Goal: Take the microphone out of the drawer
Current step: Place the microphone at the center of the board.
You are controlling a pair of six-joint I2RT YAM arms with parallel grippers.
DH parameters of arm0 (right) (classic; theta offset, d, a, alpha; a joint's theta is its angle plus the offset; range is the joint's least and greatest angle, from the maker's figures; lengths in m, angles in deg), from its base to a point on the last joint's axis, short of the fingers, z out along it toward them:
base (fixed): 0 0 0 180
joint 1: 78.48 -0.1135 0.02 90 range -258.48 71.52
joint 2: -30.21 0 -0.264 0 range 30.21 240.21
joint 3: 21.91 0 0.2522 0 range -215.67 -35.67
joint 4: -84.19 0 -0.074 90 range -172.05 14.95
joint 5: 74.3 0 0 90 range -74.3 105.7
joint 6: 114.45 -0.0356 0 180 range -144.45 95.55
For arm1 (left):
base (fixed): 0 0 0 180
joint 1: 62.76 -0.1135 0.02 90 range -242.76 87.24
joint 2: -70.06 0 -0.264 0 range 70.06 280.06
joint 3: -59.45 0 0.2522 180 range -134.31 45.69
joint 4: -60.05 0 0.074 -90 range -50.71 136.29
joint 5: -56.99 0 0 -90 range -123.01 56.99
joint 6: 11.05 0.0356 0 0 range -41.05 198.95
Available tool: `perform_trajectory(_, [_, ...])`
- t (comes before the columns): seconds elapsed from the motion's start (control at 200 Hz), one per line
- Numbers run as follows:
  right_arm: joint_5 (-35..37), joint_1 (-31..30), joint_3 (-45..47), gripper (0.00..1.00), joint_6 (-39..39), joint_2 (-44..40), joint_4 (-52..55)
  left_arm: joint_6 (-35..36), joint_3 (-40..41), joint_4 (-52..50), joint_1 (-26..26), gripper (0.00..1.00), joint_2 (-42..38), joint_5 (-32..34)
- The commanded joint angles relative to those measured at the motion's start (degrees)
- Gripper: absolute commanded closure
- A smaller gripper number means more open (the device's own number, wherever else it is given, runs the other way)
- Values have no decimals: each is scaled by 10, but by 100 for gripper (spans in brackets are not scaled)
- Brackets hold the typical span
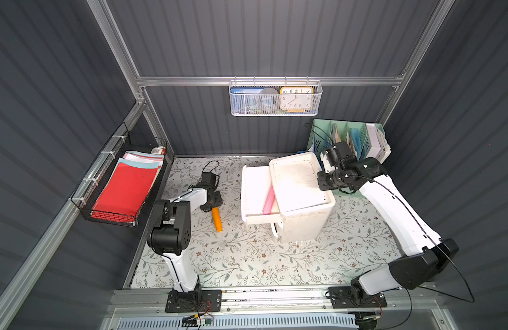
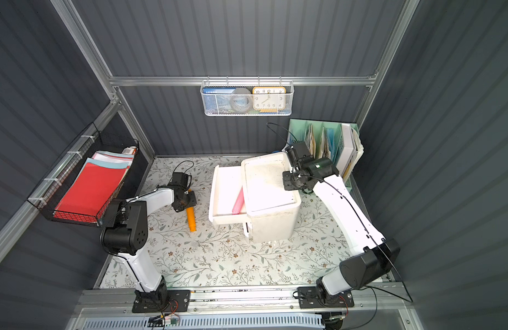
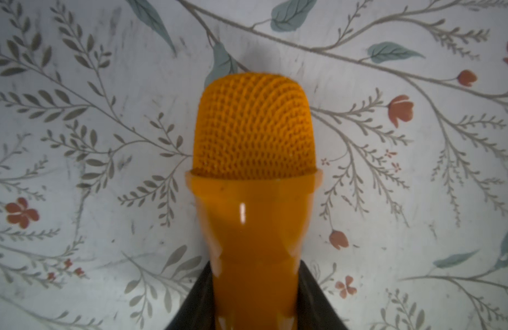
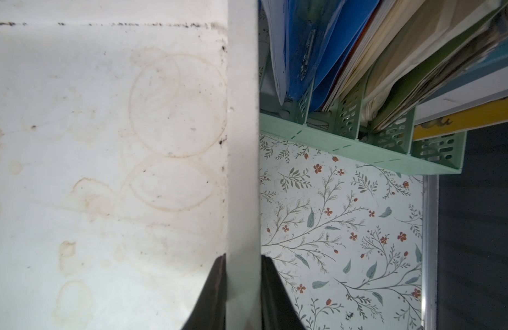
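Note:
The orange microphone [image 1: 217,218] [image 2: 191,218] is outside the drawer, low over the floral table mat to its left. Its mesh head [image 3: 254,123] points away from the wrist. My left gripper [image 1: 212,206] [image 2: 185,205] [image 3: 254,274] is shut on its handle, one black finger on each side. The white drawer [image 1: 251,183] [image 2: 223,183] stands pulled out of the white cabinet [image 1: 301,225] [image 2: 272,225] and holds a pink stick-shaped thing [image 1: 268,200] [image 2: 238,204]. My right gripper [image 1: 323,181] [image 2: 287,180] [image 4: 243,260] is shut on the cabinet's top rim [image 4: 243,143].
A green file organizer [image 1: 355,140] [image 4: 361,145] full of folders stands right behind the cabinet, close to my right wrist. A black wire rack with red paper [image 1: 124,188] hangs on the left wall. A white mesh basket with a clock [image 1: 275,98] hangs on the back wall.

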Motion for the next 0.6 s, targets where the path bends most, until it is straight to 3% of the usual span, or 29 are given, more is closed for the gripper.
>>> perform_trajectory(0.0, [6, 8, 24, 89, 0, 28, 9, -8, -7, -11, -3, 66, 14, -13])
perform_trajectory(0.205, [3, 8, 22, 88, -1, 27, 11, -10, -24, -30, -3, 62, 37, -29])
perform_trajectory(0.395, [6, 8, 22, 84, -2, 21, 12, -12, -26, -35, -3, 47, 42, -33])
perform_trajectory(0.595, [0, 8, 17, 83, -4, 24, 13, -12, -27, -39, -3, 40, 35, -31])
